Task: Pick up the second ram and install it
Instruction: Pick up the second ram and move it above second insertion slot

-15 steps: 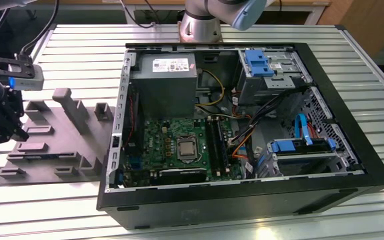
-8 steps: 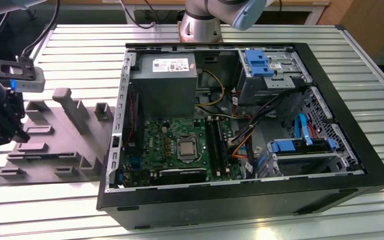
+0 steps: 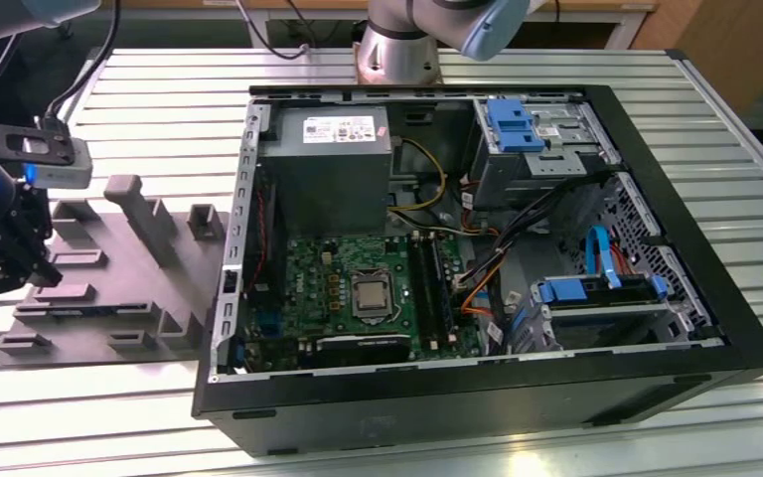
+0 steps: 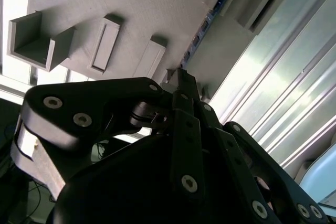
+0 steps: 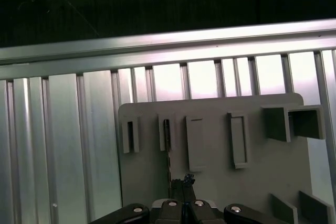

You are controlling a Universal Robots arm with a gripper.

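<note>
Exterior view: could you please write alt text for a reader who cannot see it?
An open computer case lies on a slatted metal table, motherboard exposed. At the exterior view's left, the pincer hangs over a grey fixture block.

It was a robotics lab or workshop. A ribbed aluminium surface carried an opened computer case and a grey fixture block, with a robot arm's base standing nearby.
</note>
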